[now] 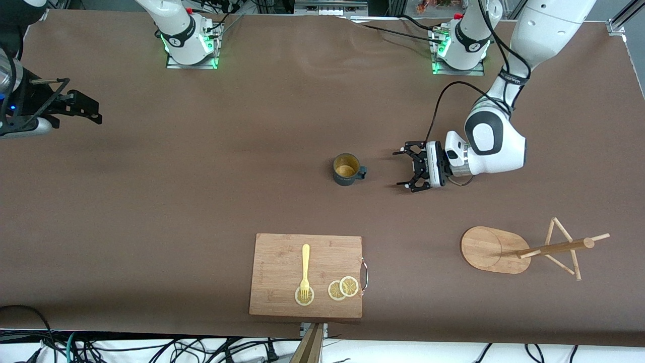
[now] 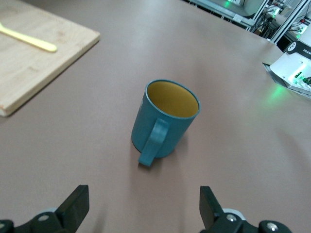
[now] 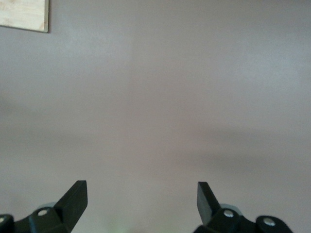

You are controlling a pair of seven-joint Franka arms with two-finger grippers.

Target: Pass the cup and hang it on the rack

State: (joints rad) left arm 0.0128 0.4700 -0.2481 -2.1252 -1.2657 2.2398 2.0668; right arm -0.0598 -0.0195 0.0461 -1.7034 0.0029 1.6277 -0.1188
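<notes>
The cup (image 1: pixel 346 169) is seen standing upright near the middle of the table (image 1: pixel 201 201), well away from every edge; its handle is turned toward the left arm's end of the table. The left gripper (image 1: pixel 409 170) is held low just beside the cup, on the handle side, with its claw spread wide apart and nothing in it; the cup is not yet touched. In the left wrist view the cup (image 2: pixel 165 121) sits between the two fingers (image 2: pixel 75 206) but a little way ahead of them.

The rack (image 1: pixel 524 248) is found near the table edge closest to the front camera, toward the left arm's end; its oval base is on the table. The cutting board (image 1: pixel 306 275) lies at that same edge, near its middle, with a yellow fork (image 1: pixel 305 269) and lemon slices (image 1: pixel 343 288) on it.

The right gripper (image 1: pixel 83 108) is kept waiting over the right arm's end of the table, its claw also apart and empty.

The step in hand is judged to be the first grab; it is best done slowly; the claw should be slid straight forward until the cup's body is between the fingers; the handle should be left free, so that it can be hooked on a peg later; the cup should not be bumped over.
</notes>
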